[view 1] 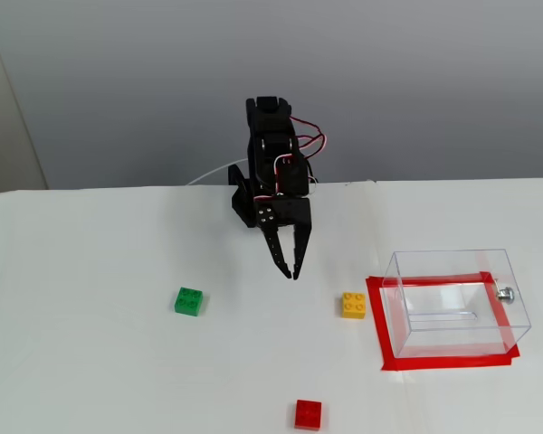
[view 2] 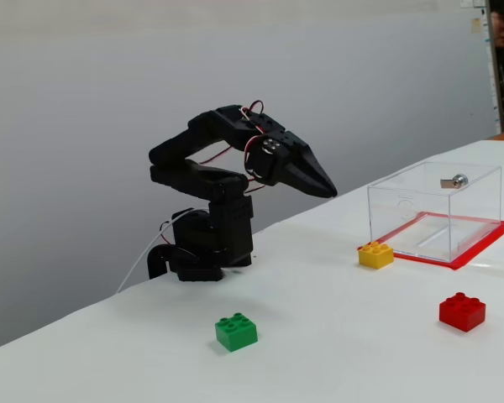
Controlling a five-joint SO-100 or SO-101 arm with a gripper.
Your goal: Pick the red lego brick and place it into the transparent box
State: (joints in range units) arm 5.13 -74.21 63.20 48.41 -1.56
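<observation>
While the gripper (view 1: 292, 271) hangs in the air above the white table (view 1: 90, 362), its two dark fingers lie close together with nothing between them; whether a sliver of gap remains cannot be told in either fixed view. Red lego brick (view 1: 309, 414) sits studs up at the near edge of the table, well apart from the gripper and untouched. Transparent box (view 1: 457, 301) stands to the right on a red tape outline (view 1: 385, 348), empty as far as can be seen, silver knob (view 1: 504, 293) on its right wall. Yellow brick (view 1: 353, 305) lies just left of the box; green brick (view 1: 189, 301) lies further left.

Judgement: the reach toward the red brick is the step in hand. To do it well, the arm should extend toward the near edge, spread the fingers before descending, come down squarely over the brick's flat sides, and pass clear of the yellow brick.
</observation>
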